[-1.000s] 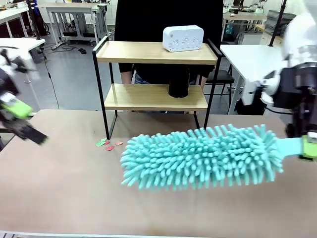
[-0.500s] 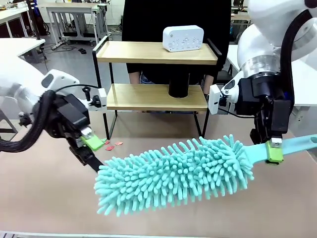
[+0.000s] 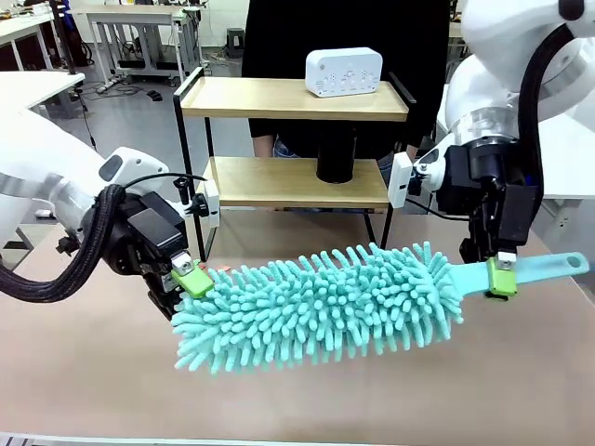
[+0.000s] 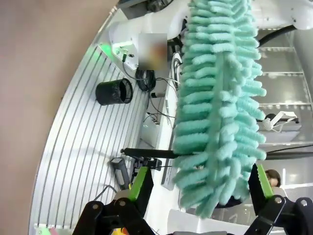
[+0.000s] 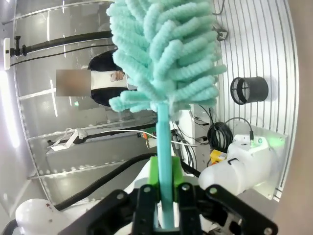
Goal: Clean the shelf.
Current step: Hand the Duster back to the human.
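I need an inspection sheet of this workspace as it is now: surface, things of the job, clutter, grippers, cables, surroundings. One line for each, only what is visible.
Surface: brown table top, bare in the foreground.
Job's things: shelf stands at the far side; a white box sits on its top board, a black cylinder on its lower board. Teal duster is held across the table.
Clutter: small red and green scraps near the shelf's left leg.
Grippers: right gripper shut on the duster's handle; left gripper open, its fingers either side of the duster's tip.
Cables: black hose along the left arm.
Surroundings: person behind the shelf, other tables beyond.
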You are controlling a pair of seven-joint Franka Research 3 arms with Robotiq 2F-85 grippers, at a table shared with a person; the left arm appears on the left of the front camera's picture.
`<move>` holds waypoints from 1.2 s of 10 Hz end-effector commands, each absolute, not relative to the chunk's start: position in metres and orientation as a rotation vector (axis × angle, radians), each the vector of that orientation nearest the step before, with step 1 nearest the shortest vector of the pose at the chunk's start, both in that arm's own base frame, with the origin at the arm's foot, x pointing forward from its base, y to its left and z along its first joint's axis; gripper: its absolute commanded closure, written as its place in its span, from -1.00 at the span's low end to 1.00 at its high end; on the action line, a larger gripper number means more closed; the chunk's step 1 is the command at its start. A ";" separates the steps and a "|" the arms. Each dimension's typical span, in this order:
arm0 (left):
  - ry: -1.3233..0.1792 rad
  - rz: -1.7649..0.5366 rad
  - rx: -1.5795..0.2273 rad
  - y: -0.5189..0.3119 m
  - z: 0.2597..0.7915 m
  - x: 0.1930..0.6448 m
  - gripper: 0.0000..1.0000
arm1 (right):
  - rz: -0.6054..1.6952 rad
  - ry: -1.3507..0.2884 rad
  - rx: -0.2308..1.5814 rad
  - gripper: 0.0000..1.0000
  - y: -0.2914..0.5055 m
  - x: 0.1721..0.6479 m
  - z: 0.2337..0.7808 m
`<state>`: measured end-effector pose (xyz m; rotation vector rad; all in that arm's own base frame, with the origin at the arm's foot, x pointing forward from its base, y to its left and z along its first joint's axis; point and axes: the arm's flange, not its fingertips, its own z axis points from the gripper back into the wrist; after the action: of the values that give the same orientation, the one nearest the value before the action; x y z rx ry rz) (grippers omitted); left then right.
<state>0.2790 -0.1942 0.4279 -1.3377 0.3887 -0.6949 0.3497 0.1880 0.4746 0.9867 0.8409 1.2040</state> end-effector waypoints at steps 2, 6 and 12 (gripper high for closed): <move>0.347 -0.739 -1.410 -0.211 0.430 0.273 -1.00 | 1.247 0.845 1.044 0.75 0.193 0.380 0.492; 0.370 -0.782 -1.413 -0.217 0.431 0.266 0.25 | 1.244 0.844 1.057 0.75 0.196 0.384 0.488; 0.402 -0.818 -1.391 -0.217 0.432 0.261 1.00 | 1.233 0.862 1.043 0.75 0.197 0.384 0.486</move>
<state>0.2645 -0.2177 0.4319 -1.3956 0.3940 -0.7799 0.3534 0.2041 0.4638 1.0111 0.8522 1.2167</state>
